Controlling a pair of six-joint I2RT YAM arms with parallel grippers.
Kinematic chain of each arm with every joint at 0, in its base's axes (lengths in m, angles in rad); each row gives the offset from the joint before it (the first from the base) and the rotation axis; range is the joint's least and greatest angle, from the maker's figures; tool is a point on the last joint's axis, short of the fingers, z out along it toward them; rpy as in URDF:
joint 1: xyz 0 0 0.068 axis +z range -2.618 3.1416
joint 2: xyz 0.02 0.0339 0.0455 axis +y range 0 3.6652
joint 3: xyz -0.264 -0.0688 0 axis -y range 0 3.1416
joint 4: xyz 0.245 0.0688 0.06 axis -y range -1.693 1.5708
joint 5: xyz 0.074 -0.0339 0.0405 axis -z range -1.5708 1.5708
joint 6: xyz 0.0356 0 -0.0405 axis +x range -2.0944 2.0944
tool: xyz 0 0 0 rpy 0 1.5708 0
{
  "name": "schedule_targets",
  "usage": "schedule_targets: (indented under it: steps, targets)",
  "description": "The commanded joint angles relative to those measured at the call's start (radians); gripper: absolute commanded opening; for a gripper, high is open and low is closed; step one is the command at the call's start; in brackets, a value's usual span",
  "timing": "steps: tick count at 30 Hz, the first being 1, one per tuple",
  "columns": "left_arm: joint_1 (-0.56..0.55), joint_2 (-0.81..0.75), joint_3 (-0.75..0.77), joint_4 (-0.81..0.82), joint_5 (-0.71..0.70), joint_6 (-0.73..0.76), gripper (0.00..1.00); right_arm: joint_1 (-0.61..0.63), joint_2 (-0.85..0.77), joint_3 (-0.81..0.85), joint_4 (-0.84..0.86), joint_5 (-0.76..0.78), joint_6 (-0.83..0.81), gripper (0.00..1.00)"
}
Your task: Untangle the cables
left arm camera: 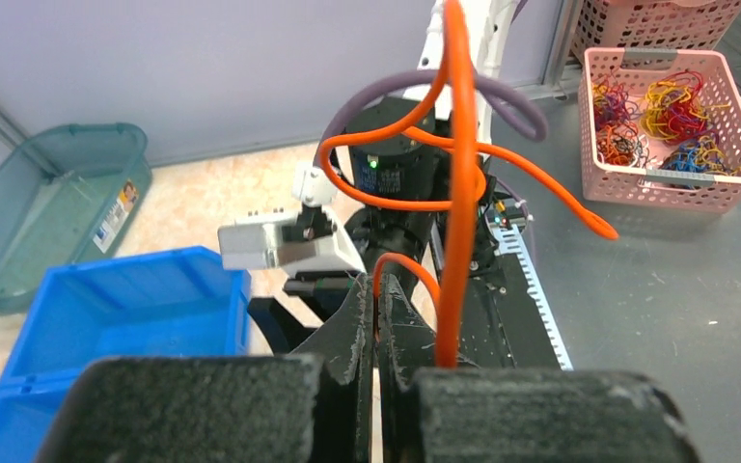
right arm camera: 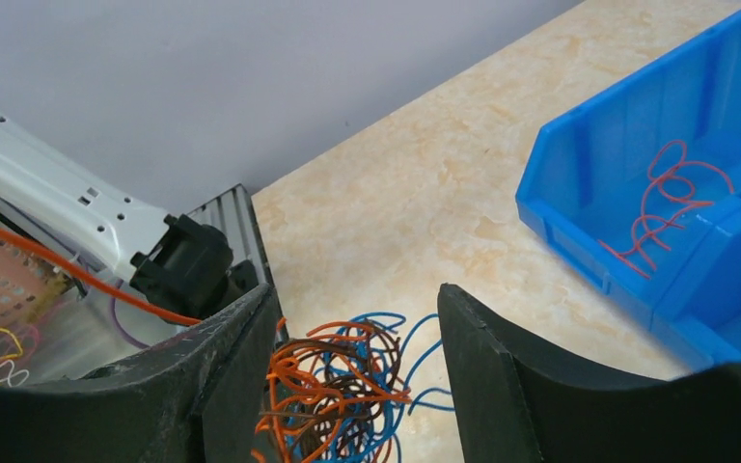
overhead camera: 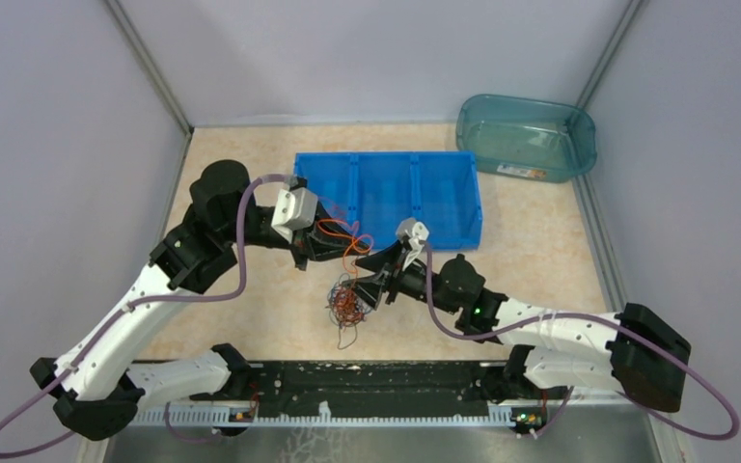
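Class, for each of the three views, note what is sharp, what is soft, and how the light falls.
Top external: even, soft light, faint shadows. Left wrist: the left claw fills the bottom, slightly soft; the orange cable it pinches is crisp. Right wrist: the right claw is dark; the tangle beyond it is sharp.

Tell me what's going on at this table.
Two robot arms are untangling cables. The left gripper is shut on one orange cable and holds it up off the table. The right gripper is open, its jaws on either side of the tangle of orange, blue and dark wires hanging in the air. One red cable already lies in the blue bin.
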Motion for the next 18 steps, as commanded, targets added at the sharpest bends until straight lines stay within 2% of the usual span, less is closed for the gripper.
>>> schedule_targets:
  steps: [1,7,18]
  targets:
    - [-0.004,0.003,0.061,-0.002,0.034,-0.003,0.01,-0.004,0.039,0.025,0.195,0.001,0.050,0.62]
    - [-0.003,0.004,0.077,-0.002,0.026,0.007,0.01,-0.004,0.011,-0.016,0.195,0.012,0.067,0.62]
    - [-0.004,0.039,0.156,0.003,0.027,0.020,0.01,0.031,0.001,-0.051,0.088,0.071,0.039,0.61]
